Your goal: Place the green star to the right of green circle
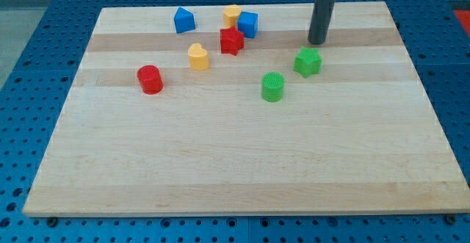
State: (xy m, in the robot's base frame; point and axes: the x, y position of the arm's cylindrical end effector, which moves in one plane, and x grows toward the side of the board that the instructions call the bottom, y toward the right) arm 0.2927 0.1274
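The green star (pixel 308 62) lies on the wooden board, up and to the right of the green circle (pixel 273 86), with a small gap between them. My tip (pixel 317 42) stands just above the star toward the view's top, slightly to its right, very close to it or touching its top edge. The dark rod rises from there out of the view's top edge.
A red star (pixel 232 41), blue cube (pixel 248 24) and yellow block (pixel 232 14) cluster at top centre. A blue block (pixel 183 20) lies top left, a yellow heart (pixel 198 56) below it and a red cylinder (pixel 150 79) further left. The board's (pixel 235 162) right edge is near x 600.
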